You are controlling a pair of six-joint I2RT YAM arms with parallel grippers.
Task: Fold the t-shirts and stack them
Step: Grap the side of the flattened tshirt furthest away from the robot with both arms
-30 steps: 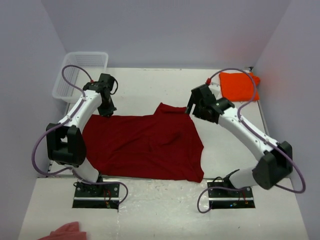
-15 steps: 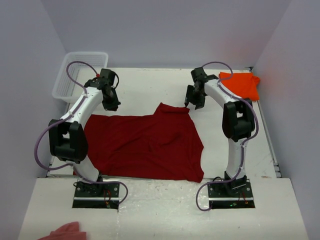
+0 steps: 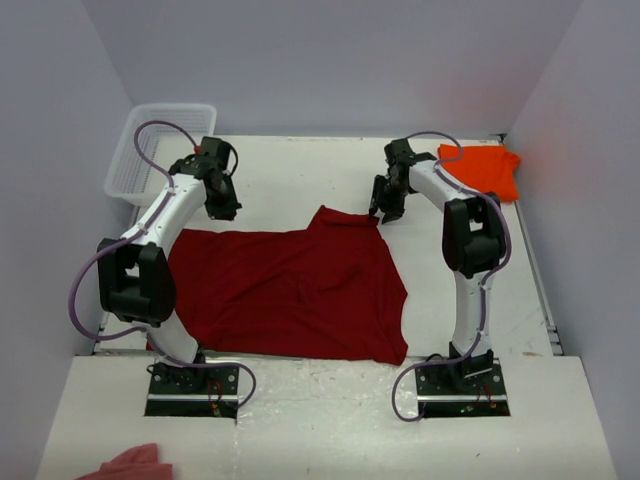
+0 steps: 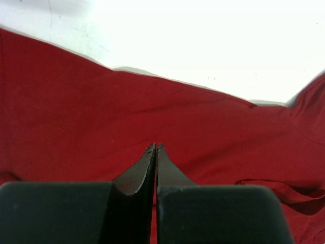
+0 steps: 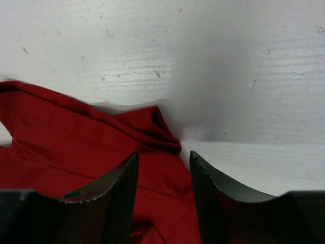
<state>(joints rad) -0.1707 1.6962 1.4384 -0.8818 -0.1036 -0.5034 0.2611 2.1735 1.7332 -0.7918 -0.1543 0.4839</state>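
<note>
The dark crimson t-shirt (image 3: 290, 290) lies spread flat in the middle of the table. The orange t-shirt (image 3: 480, 170) sits as a small folded rectangle at the far right. My left gripper (image 3: 228, 210) hovers just beyond the crimson shirt's far left corner. In the left wrist view the left gripper (image 4: 155, 147) is shut, with red cloth (image 4: 101, 112) below and none seen between its fingers. My right gripper (image 3: 384, 213) is at the shirt's far right corner. In the right wrist view it (image 5: 163, 154) stands open, straddling the bunched cloth corner (image 5: 152, 127).
A white mesh basket (image 3: 160, 150) stands at the far left corner. A pale pink cloth scrap (image 3: 130, 465) lies at the near left edge. Grey walls close in the table on three sides.
The right arm swung in from the right and brought its gripper to the crimson shirt's far right corner, jaws narrowing. The left gripper moved slightly back from the far left corner.
</note>
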